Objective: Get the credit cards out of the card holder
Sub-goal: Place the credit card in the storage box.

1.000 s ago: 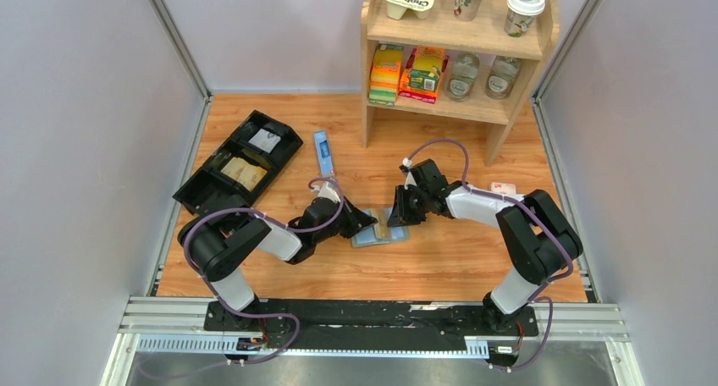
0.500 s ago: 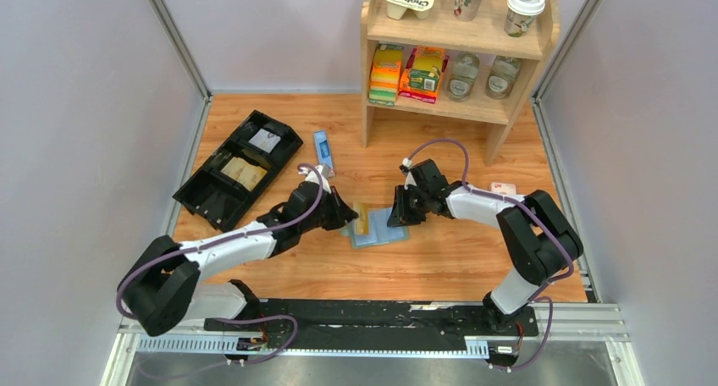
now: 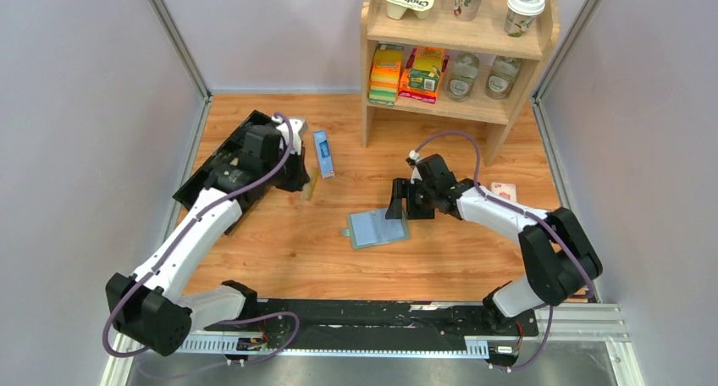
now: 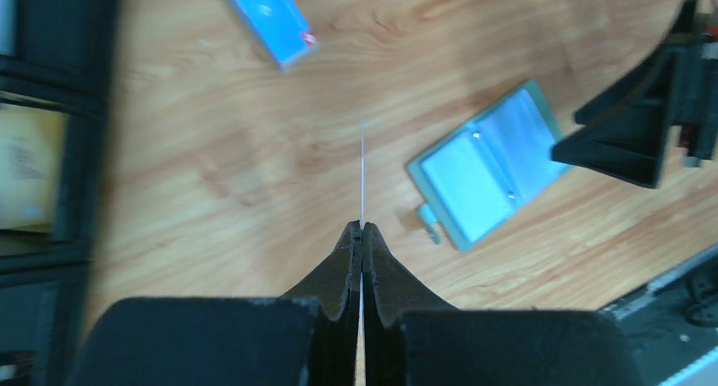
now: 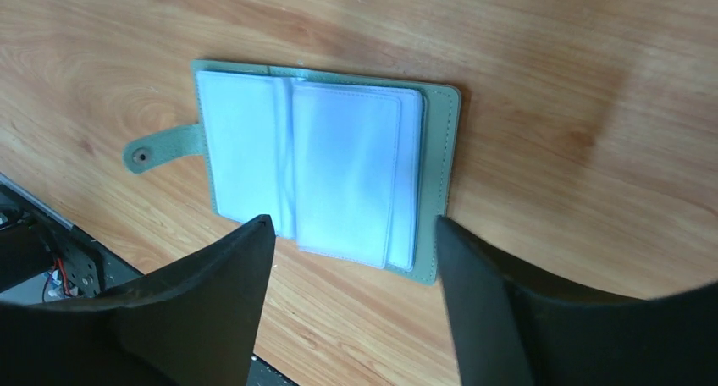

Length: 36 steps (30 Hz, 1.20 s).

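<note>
The card holder (image 3: 377,228) lies open on the wooden table, pale blue pocket pages up, and also shows in the right wrist view (image 5: 322,162) and the left wrist view (image 4: 487,176). My right gripper (image 3: 396,204) hovers at its right edge, and its jaws (image 5: 352,221) stand wide open with nothing between them. My left gripper (image 3: 301,176) is up beside the black tray. It is shut (image 4: 361,227) on one of the credit cards (image 4: 362,166), seen edge-on as a thin line and as a tan sliver (image 3: 311,185) from above.
The black compartmented tray (image 3: 193,195) at the back left holds tan cards (image 3: 244,173). A long blue box (image 3: 323,152) lies right of it. A wooden shelf (image 3: 457,47) with groceries stands at the back. A small pink item (image 3: 504,188) lies by the right arm.
My left arm has swung from the card holder back and left toward the tray, carrying a card. My right gripper has opened and let go of the holder.
</note>
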Each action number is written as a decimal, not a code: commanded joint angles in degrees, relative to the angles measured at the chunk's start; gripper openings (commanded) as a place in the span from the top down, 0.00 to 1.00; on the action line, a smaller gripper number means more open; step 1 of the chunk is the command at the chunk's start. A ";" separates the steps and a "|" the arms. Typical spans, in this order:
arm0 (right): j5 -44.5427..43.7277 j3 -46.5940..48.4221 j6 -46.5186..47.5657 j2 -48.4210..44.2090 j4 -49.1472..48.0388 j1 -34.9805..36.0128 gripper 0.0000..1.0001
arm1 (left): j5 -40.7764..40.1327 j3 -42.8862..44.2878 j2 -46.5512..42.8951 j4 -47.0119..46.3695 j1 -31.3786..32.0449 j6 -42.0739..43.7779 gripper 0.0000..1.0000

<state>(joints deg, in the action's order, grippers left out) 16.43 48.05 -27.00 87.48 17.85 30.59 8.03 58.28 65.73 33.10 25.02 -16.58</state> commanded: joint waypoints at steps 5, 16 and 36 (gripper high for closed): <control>-7.02 1.08 1.78 -9.34 2.98 1.58 0.19 | -1.88 14.92 7.90 20.77 -11.56 26.49 1.00; -9.31 -1.29 2.92 -10.75 4.91 2.81 0.16 | -2.15 25.21 24.51 19.55 -26.23 32.75 1.00; -11.15 -0.50 3.36 -7.68 6.76 2.81 0.14 | -1.78 33.65 45.10 14.27 -31.08 33.02 0.68</control>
<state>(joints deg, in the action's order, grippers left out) 7.60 46.70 -24.56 79.72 24.12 33.19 8.05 88.58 111.00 48.36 -5.43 16.82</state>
